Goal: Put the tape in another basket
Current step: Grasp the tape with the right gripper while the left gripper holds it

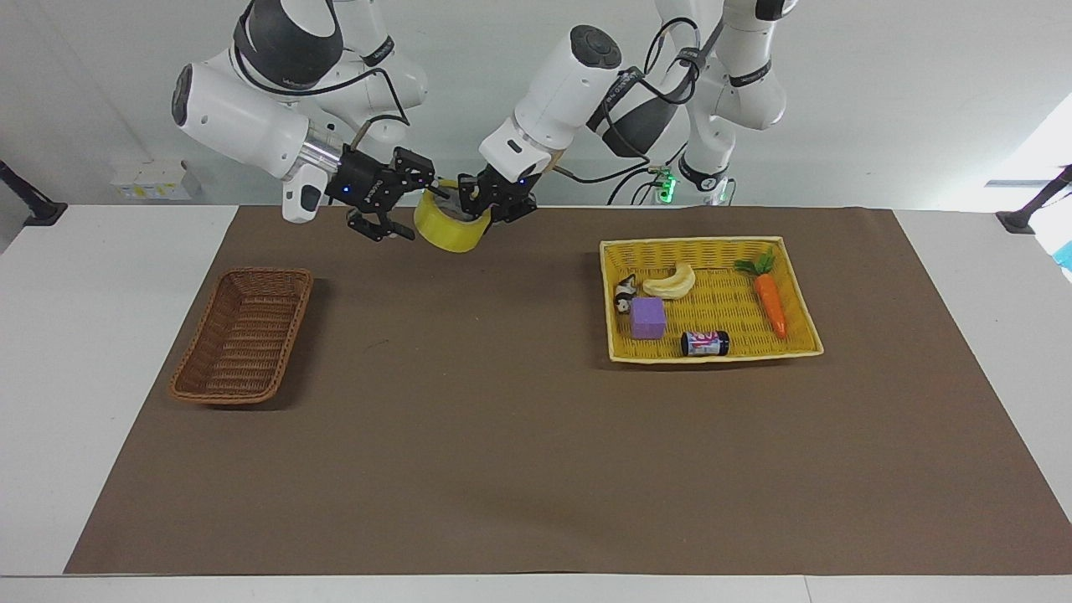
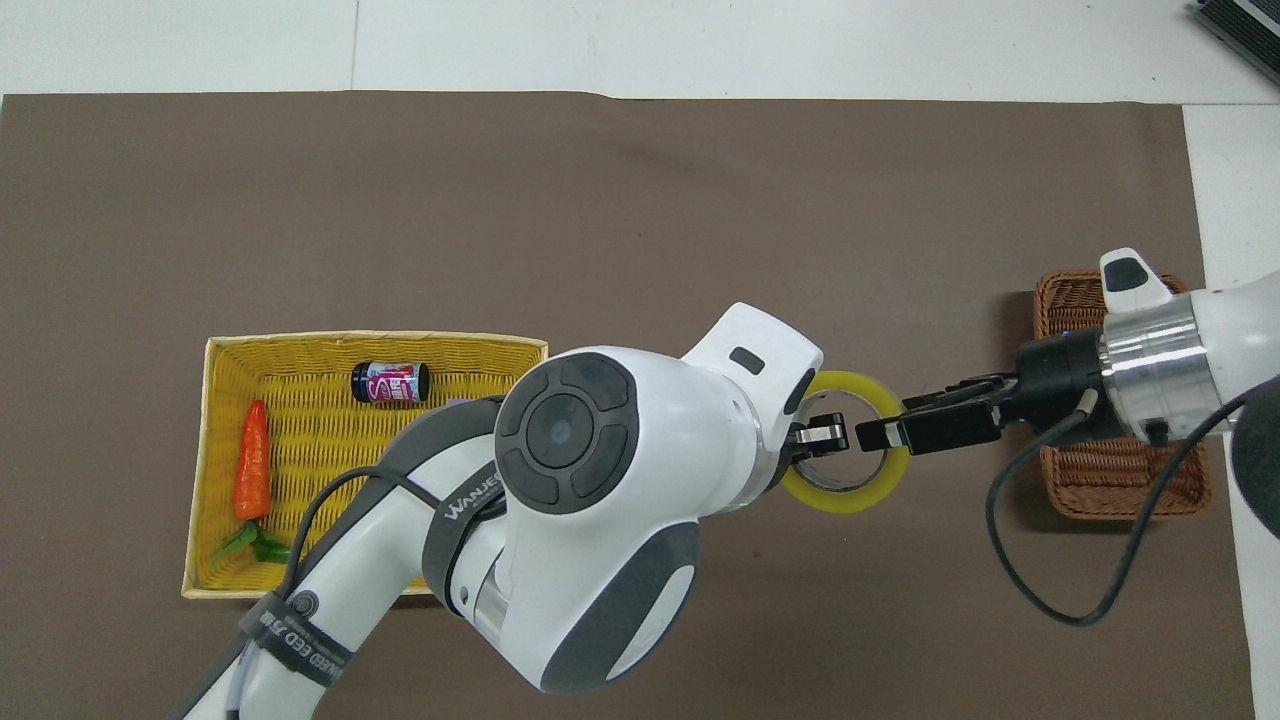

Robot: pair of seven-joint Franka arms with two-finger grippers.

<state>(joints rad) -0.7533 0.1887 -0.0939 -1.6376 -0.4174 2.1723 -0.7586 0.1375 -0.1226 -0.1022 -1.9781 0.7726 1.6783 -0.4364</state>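
The wide roll of translucent yellow packing tape (image 1: 448, 228) hangs in the air over the brown mat (image 1: 536, 469), between the two baskets and well apart from both. It is carried by its wall: the left gripper (image 1: 490, 201) is clamped on the roll, one finger inside the pale core ring, so the roll hangs tilted with its open face up.

Judgement: this is a mid-air handover. The narrow oblong brown wicker basket (image 1: 243, 335) sits toward the right arm's end, so the roll is offered across.

The left arm reaches from its base across the table's middle, wrist angled down toward the right arm's end. The right arm comes in high and slanting down, its right gripper (image 1: 400, 209) with fingers spread, at the roll's rim on the side away from the left gripper; whether it touches yet I cannot tell.

The wide bright yellow woven tray-basket (image 1: 611, 293) holds a banana (image 1: 672, 281), a carrot (image 1: 770, 303), a purple block (image 1: 647, 317) and a small can (image 1: 704, 342).
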